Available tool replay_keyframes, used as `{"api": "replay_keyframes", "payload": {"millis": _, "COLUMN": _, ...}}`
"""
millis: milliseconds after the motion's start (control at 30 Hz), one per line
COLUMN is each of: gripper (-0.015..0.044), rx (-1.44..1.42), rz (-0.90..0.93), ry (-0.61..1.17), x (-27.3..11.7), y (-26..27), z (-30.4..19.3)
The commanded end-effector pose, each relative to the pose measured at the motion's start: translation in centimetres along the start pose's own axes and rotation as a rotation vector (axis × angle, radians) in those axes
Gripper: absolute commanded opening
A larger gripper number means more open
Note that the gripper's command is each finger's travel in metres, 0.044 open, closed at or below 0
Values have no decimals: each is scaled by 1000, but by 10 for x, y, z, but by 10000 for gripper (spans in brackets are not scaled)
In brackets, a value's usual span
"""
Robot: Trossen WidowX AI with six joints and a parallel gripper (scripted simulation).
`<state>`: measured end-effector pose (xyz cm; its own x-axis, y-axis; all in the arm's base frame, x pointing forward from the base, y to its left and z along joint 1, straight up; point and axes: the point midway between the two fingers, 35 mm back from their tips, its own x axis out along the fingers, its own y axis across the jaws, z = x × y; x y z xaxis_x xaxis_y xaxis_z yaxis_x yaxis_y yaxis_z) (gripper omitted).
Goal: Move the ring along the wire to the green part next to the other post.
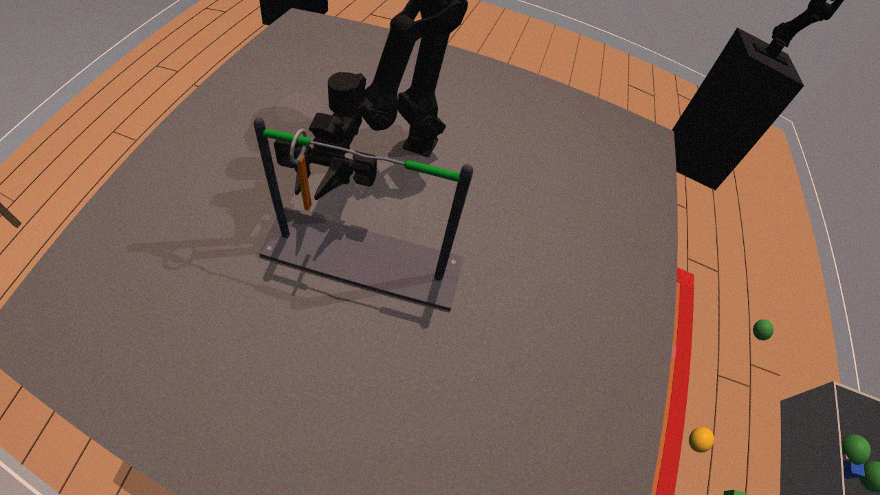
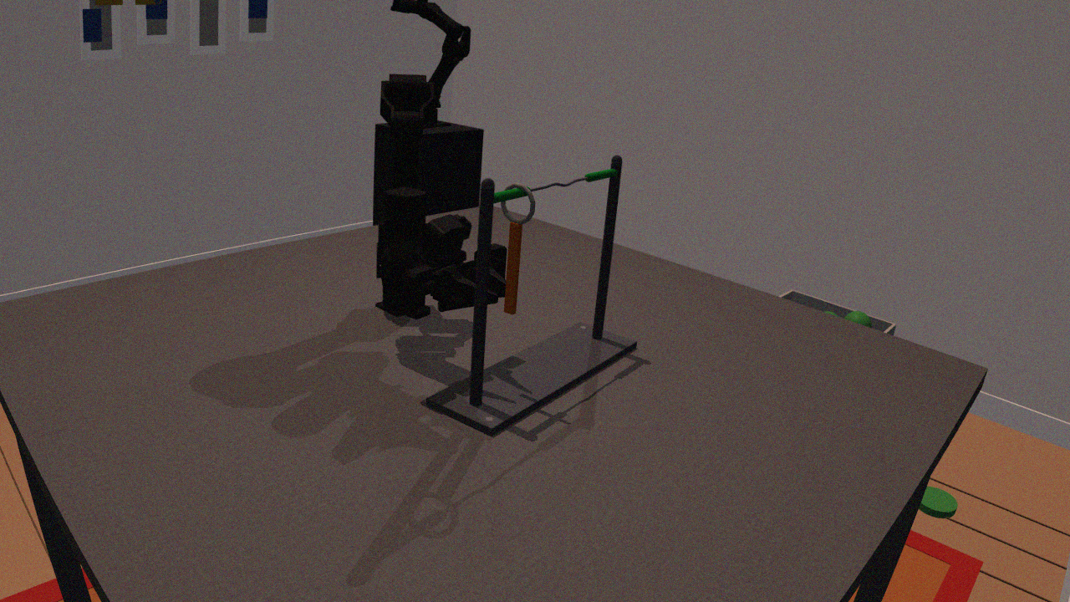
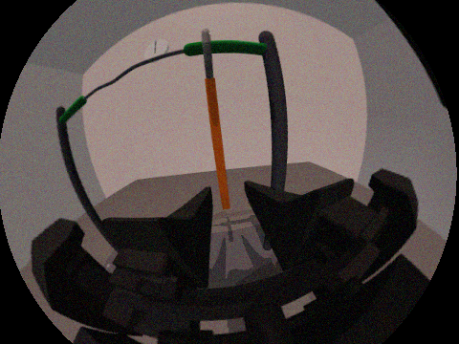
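A robotics lab-like room is being suggested by a black jointed robot arm (image 1: 384, 67) (image 2: 404, 165) being stationed at a broad grey-brown table (image 1: 492, 338) (image 2: 673, 464), with another black arm (image 1: 793, 27) (image 2: 457, 41) being mounted on a tall black box-shaped pedestal (image 1: 726, 123) (image 2: 456, 168)

the grey ring (image 1: 291, 150) (image 2: 532, 206) (image 3: 208, 67) with its orange handle (image 1: 304, 184) (image 2: 513, 267) (image 3: 217, 143) hangs upright on one green wire section (image 1: 276, 135) (image 2: 499, 196) (image 3: 239, 47).

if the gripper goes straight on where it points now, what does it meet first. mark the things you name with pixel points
Likely the orange handle (image 1: 304, 183) (image 2: 513, 267) (image 3: 216, 139): in the wrist view its lower end shows in the gap between the gripper's (image 1: 306, 195) (image 3: 229, 186) open fingers. Depth is unclear, so it might pass just under.
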<state>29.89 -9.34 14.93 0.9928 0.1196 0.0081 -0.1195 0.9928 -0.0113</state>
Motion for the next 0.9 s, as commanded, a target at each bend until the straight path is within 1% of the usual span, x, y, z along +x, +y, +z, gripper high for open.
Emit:
{"api": "replay_keyframes", "payload": {"millis": 0, "gripper": 160, "rx": -1, "rz": -2, "ry": -5, "x": 7, "y": -1, "z": 2}}
{"api": "replay_keyframes", "payload": {"millis": 533, "gripper": 160, "rx": -1, "rz": -2, "ry": -8, "x": 33, "y": 2, "z": 1}}
{"api": "replay_keyframes", "payload": {"millis": 867, "gripper": 160, "rx": -1, "rz": -2, "ry": -8, "x": 35, "y": 3, "z": 1}}
